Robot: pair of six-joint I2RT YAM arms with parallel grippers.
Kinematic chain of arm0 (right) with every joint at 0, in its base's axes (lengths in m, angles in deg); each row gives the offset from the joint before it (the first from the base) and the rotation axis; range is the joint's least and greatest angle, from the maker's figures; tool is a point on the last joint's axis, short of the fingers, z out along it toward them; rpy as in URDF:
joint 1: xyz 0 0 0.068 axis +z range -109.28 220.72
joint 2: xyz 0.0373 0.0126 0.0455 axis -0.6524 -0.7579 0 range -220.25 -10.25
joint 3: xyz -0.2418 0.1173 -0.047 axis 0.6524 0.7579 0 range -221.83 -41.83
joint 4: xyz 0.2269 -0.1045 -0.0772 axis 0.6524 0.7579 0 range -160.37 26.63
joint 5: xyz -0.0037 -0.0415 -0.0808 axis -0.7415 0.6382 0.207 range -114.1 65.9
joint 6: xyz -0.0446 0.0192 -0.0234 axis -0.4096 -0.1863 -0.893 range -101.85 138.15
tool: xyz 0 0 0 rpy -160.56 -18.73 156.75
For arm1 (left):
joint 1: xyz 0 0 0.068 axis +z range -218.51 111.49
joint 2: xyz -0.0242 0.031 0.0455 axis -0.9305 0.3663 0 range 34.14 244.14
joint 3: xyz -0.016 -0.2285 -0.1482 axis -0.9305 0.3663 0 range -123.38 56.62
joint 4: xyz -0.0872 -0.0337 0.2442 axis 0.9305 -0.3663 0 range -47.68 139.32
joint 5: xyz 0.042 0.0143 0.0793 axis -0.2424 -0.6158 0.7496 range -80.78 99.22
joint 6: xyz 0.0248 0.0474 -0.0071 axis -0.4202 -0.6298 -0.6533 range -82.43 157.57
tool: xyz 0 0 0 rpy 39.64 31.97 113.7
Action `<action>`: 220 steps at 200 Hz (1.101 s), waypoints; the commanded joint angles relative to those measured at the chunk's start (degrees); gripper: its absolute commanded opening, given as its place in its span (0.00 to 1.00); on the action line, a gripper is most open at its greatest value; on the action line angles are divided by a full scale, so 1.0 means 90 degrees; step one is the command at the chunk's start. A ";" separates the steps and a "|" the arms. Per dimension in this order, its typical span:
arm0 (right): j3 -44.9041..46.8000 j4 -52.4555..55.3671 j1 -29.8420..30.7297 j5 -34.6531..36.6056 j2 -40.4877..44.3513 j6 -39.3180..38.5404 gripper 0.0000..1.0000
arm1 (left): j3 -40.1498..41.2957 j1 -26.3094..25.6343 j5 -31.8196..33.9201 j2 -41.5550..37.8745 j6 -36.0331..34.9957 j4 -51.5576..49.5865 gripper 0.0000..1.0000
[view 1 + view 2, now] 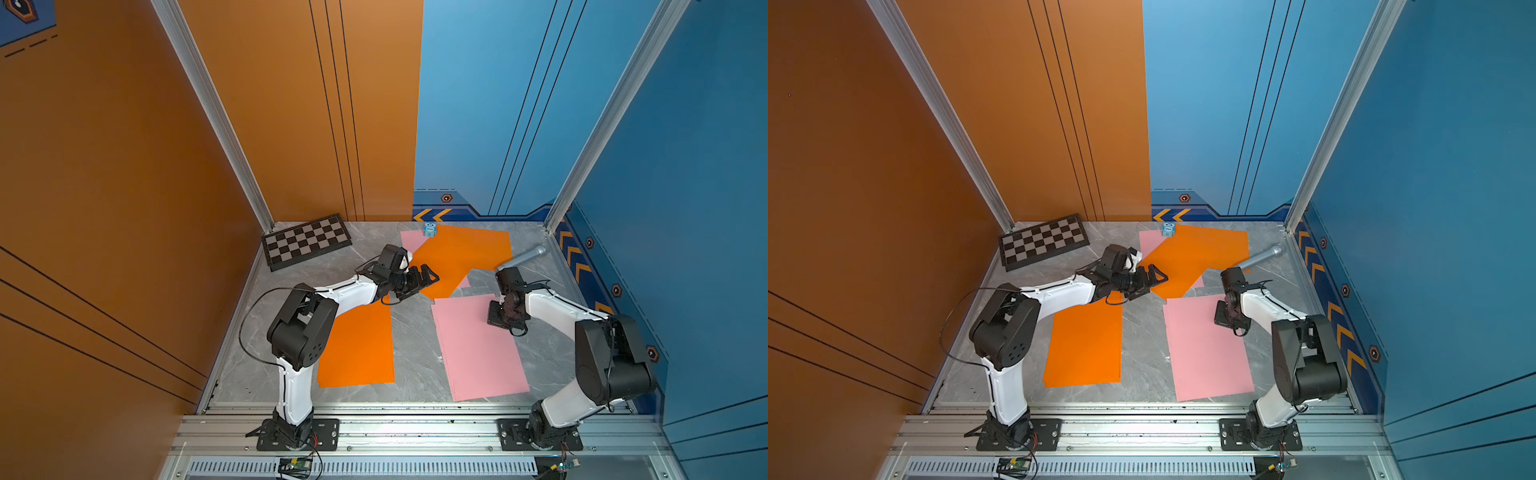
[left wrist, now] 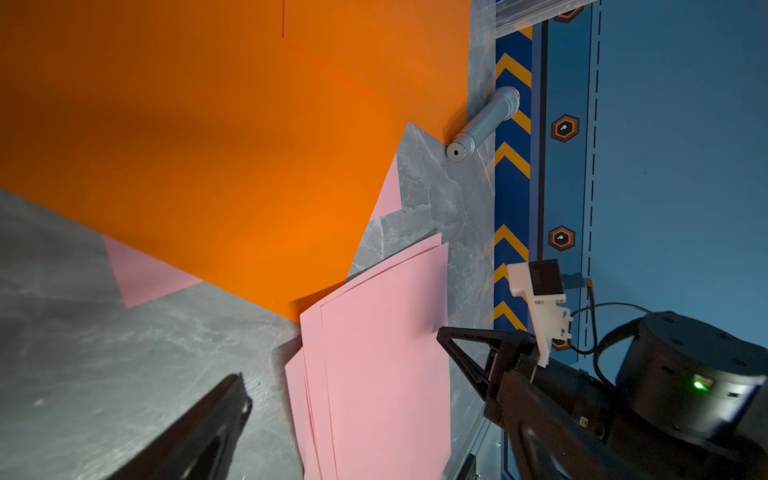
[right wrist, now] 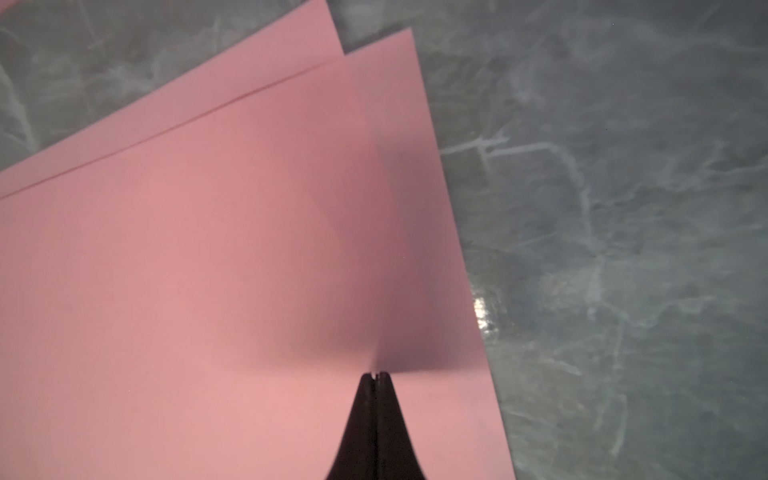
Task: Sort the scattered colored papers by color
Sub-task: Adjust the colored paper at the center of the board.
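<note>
One orange paper (image 1: pixel 357 349) lies flat at the front left, partly under my left arm. More orange papers (image 1: pixel 461 253) overlap at the back, covering a pink paper (image 1: pixel 409 241). A stack of pink papers (image 1: pixel 482 353) lies at the front right. My left gripper (image 1: pixel 424 286) hovers open over the near corner of the back orange papers (image 2: pixel 249 145), holding nothing. My right gripper (image 1: pixel 500 318) points down at the far right corner of the pink stack. In the right wrist view it (image 3: pixel 376 374) is shut, pinching the top pink sheet (image 3: pixel 187 270) into a small ridge.
A black-and-grey chessboard (image 1: pixel 306 241) lies at the back left by the orange wall. A small blue toy robot (image 1: pixel 429 229) stands on the back papers. A grey cylinder (image 1: pixel 525 257) lies at the back right near the blue wall.
</note>
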 commanded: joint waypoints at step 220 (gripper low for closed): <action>-0.7456 -0.0275 -0.1426 -0.0946 -0.5193 0.0367 1.00 | -0.5883 0.0331 -0.0002 0.4245 -0.0689 -0.0416 0.98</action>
